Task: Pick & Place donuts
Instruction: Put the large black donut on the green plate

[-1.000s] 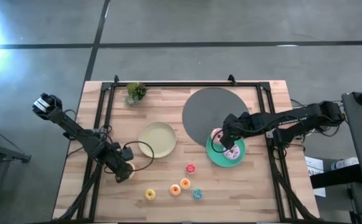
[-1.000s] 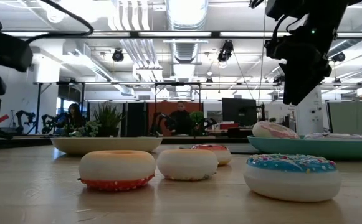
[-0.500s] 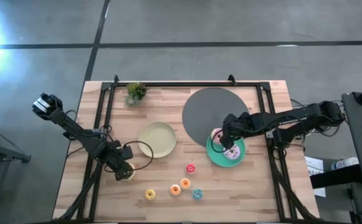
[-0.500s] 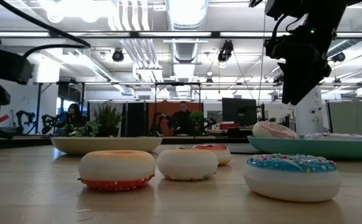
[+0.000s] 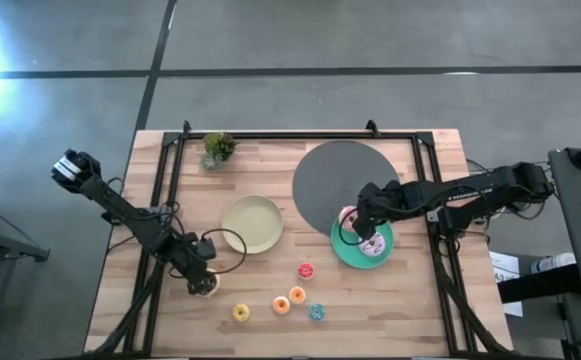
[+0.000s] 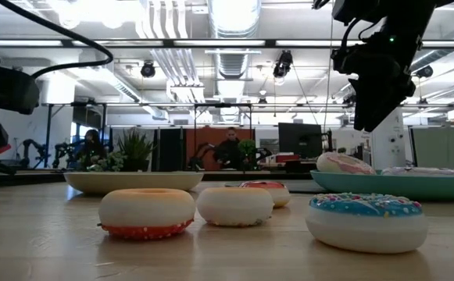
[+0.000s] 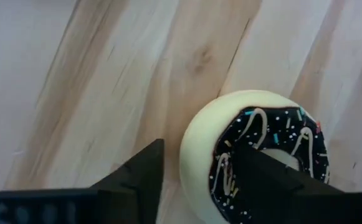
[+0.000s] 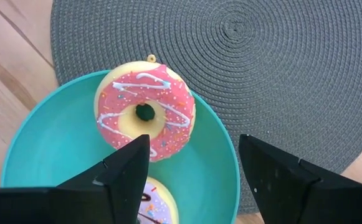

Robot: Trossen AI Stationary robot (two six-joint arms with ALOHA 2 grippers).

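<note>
The chocolate donut point(image 7: 261, 155), cream-sided with a sprinkled brown top, lies flat on the wood near the table's left side point(image 5: 210, 291). My left gripper point(image 7: 199, 152) point(image 5: 202, 283) is open right above it. One finger stands outside the rim and the other over the brown top. My right gripper point(image 8: 194, 143) point(image 5: 362, 230) hangs open above the teal plate point(image 8: 37, 155). The pink donut point(image 8: 144, 112) leans on the rim of that plate and the lilac donut point(image 8: 159, 211) lies flat in it. Several mini donuts point(image 5: 297, 295) rest on the wood near the near edge. My left gripper comes at the chocolate donut from above. Its outer finger point(image 7: 140, 177) stands clear of the cream rim point(image 7: 190, 149), with bare wood between them. The other finger point(image 7: 265, 180) covers the brown top beside the hole; whether it touches cannot be told.
A cream plate point(image 5: 252, 223) sits between the two arms. A round grey woven mat point(image 5: 340, 175) lies behind the teal plate, and a small plant point(image 5: 218, 148) stands at the far edge. Bare wood lies along the near left corner point(image 5: 140, 320).
My left gripper has moved a little lower, over the chocolate donut.
</note>
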